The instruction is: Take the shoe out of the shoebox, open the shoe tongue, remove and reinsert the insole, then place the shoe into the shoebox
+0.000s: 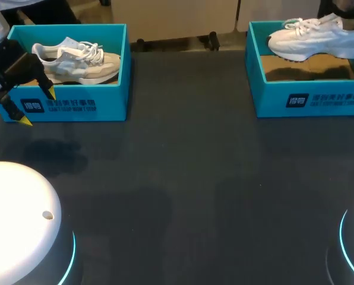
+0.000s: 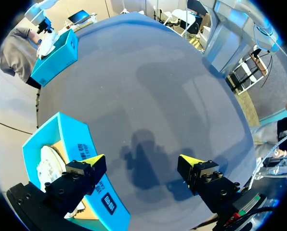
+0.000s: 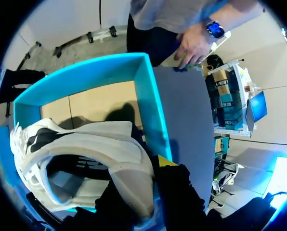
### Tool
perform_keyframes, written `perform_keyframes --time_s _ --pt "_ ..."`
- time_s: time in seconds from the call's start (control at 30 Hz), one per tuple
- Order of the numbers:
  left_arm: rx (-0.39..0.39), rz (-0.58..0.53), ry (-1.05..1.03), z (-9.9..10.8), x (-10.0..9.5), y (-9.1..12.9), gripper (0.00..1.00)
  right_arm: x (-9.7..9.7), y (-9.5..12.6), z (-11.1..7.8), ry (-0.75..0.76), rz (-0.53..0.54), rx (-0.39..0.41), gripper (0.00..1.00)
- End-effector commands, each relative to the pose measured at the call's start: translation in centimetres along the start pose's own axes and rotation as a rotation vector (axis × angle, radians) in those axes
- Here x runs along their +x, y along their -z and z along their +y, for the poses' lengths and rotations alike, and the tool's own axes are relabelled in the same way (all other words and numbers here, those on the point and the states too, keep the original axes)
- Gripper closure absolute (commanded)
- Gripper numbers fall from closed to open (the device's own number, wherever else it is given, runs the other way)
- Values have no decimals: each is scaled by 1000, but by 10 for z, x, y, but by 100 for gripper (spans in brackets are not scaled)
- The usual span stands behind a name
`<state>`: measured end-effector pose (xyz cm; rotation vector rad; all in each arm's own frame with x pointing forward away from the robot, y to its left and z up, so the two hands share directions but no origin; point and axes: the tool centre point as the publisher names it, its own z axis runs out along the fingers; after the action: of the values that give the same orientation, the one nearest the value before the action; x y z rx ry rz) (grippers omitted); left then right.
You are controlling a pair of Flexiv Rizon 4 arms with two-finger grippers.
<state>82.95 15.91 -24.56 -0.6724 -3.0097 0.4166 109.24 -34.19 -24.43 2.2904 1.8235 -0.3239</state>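
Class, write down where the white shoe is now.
Head view, far right: the white shoe sits raised over the right shoebox, its heel in the right hand.

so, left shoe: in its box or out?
In: the shoe lies on its sole inside the left shoebox, walls all around it.

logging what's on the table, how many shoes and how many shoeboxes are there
shoeboxes: 2 (left shoebox, right shoebox)
shoes: 2 (beige shoe in the left one, white shoe over the right one)
total: 4
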Motion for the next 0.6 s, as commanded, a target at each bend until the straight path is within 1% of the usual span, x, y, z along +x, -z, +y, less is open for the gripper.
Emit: perform_keyframes --time_s 0.03,0.37,0.47,0.6 --pt "-3 2 -1 0 0 0 0 1 -1 9 0 3 27 100" --pt "-3 2 -1 0 0 0 0 -7 -17 -7 1 12 45 100" --pt "-3 2 -1 0 0 0 0 -2 -17 -14 22 15 39 100" --pt "-3 2 -1 0 0 0 0 -2 -16 -18 -6 32 38 100"
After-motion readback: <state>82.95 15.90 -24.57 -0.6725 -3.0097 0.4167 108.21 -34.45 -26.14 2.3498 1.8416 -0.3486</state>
